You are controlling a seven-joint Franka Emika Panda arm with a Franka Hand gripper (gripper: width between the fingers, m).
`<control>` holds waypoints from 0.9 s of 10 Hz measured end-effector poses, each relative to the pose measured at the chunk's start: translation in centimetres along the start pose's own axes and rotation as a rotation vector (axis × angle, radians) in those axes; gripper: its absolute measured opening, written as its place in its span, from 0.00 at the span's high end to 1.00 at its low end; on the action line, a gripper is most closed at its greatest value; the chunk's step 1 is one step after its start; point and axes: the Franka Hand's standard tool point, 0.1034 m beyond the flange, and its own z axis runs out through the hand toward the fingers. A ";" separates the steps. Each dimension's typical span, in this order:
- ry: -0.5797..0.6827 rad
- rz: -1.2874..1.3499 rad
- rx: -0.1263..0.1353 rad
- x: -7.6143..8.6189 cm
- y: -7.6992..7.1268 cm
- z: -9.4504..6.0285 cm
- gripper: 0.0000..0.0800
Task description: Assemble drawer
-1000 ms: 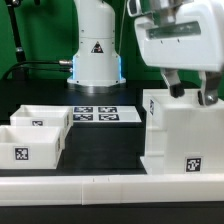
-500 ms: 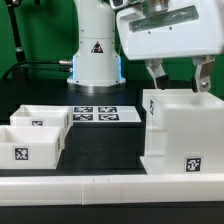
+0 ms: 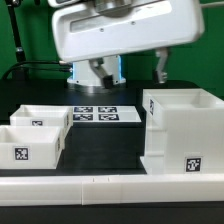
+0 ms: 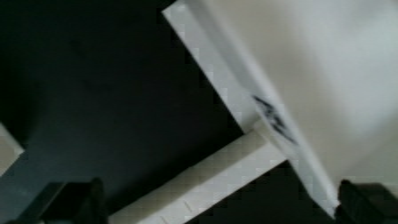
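The drawer's tall white housing stands on the table at the exterior view's right, with a square tag low on its front. Two open-topped white trays sit side by side at the exterior view's left. My gripper hangs high above the table's middle, left of the housing and apart from it. Its fingers are spread wide with nothing between them. In the wrist view the housing's edge runs slantwise, and the gripper shows open, with dark fingertips at both sides.
The marker board lies flat between the trays and the housing. A long low white border rail runs along the table's front; it also shows in the wrist view. The robot's base stands behind.
The gripper has moved from right above the housing's top to the exterior view's left, clear of the housing. The housing and trays have not moved.
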 end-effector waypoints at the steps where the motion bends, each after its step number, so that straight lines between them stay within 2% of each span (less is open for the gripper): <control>1: 0.003 -0.084 -0.005 -0.2 2.9 0.3 0.19; 2: -0.004 -0.129 0.000 -0.2 4.4 0.4 0.19; 6: -0.007 -0.385 -0.010 -0.2 4.6 0.5 0.19; 7: -0.016 -0.385 -0.038 -0.3 5.3 1.0 0.19; 8: -0.015 -0.382 -0.070 -0.3 6.7 1.6 0.19; 9: -0.011 -0.356 -0.088 -0.2 7.5 2.2 0.19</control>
